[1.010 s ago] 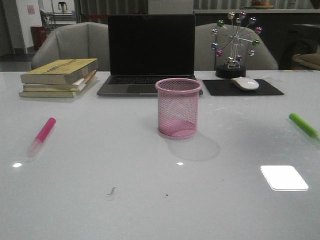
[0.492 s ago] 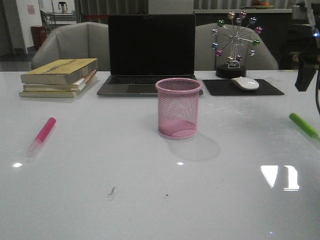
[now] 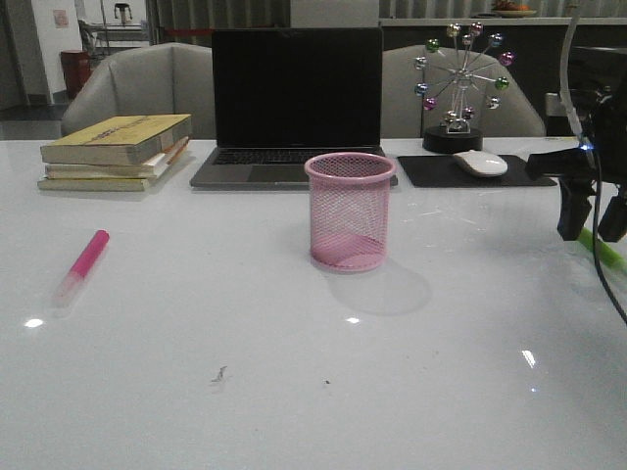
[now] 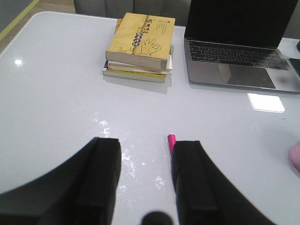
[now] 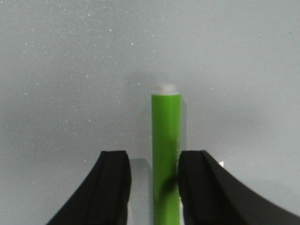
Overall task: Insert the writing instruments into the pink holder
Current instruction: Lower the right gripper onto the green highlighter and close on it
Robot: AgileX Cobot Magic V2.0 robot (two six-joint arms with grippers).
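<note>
The pink holder stands upright at mid-table, in front of the laptop; its edge also shows in the left wrist view. The magenta marker lies flat on the left. My left gripper is open above the table, and the marker's tip peeks out beside one finger. It does not show in the front view. The lime green marker lies flat on the right, pale end away from me. My right gripper is open and straddles it. In the front view that gripper hides only the far end of the green marker.
A laptop stands behind the holder, and a stack of books lies at the back left. A white mouse on a black pad and a ferris-wheel ornament are at the back right. Chairs stand beyond the table.
My right arm has come in from the upper right and dropped down over the green marker. The bright patch of reflected light on the table's right side has gone.
</note>
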